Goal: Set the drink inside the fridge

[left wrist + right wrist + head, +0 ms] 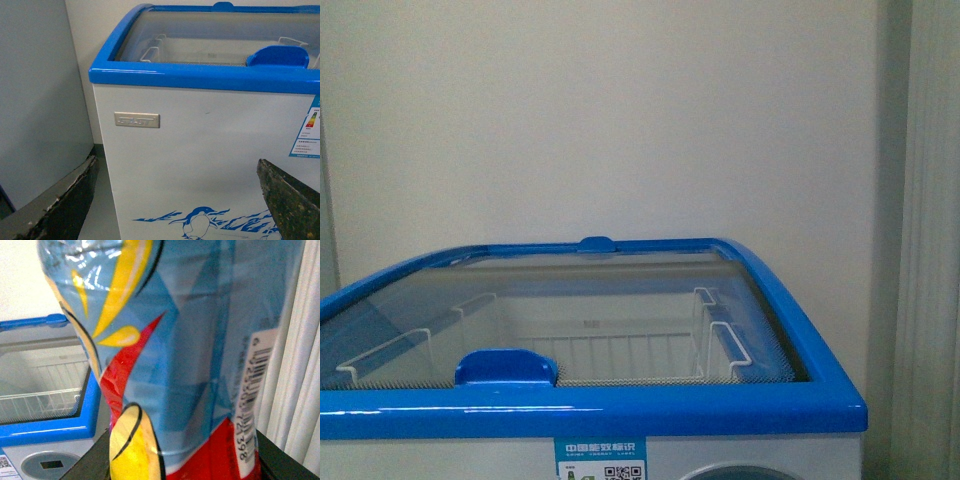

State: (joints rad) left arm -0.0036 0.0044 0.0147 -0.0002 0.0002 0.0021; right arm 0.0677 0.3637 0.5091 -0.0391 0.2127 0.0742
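White wall (620, 120) backs the blue-rimmed white chest fridge (620, 405), its glass lid (610, 300) seemingly shut, so the empty, spread left gripper (177, 197) should slide the blue lid handle (505, 367) aside before the right gripper (190, 462), clamping the colourful-labelled plastic drink bottle (190, 365) just off the fridge's corner, lowers it in.

Before you, a narrow strip of grey floor (102, 200) runs between the white, blue-rimmed fridge (200, 150) and a grey cabinet (35, 100) close beside it. Where the fridge meets the floor lies outside your views.
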